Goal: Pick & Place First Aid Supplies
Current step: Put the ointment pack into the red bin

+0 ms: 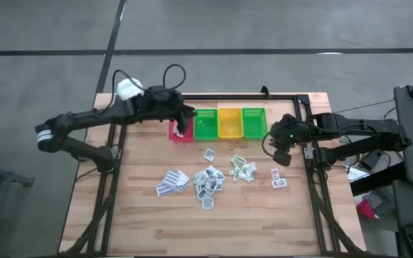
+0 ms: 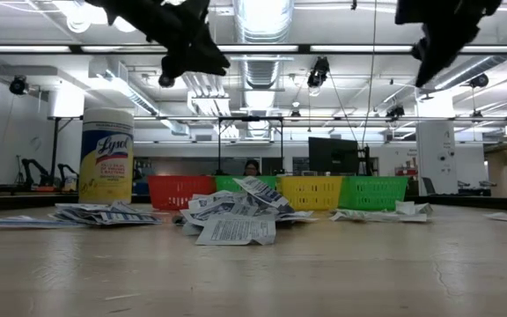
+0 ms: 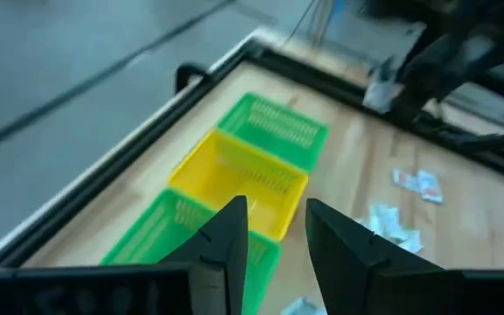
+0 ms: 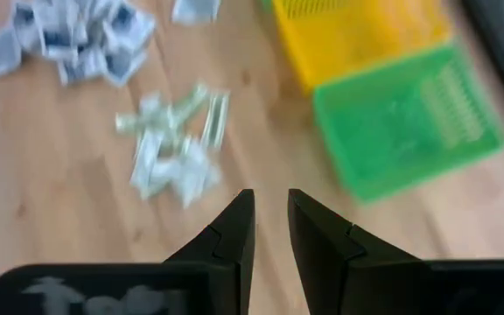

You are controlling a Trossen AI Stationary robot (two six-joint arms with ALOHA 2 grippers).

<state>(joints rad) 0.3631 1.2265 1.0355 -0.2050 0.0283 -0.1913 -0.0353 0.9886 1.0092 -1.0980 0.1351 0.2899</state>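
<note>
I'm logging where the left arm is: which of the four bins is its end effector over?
The red bin, leftmost in the row; the left end effector hangs above it.

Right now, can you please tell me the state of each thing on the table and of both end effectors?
Left end effector: open, empty, over the red bin.
Right end effector: fingers slightly apart, empty, raised beside the right green bin.
Red bin: upright, a white packet partly visible inside.
Left green bin: upright, empty.
Yellow bin: upright, empty.
Right green bin: upright, empty.
First aid sachets: loose in heaps on the table.
Lysol canister: upright, capped.
</note>
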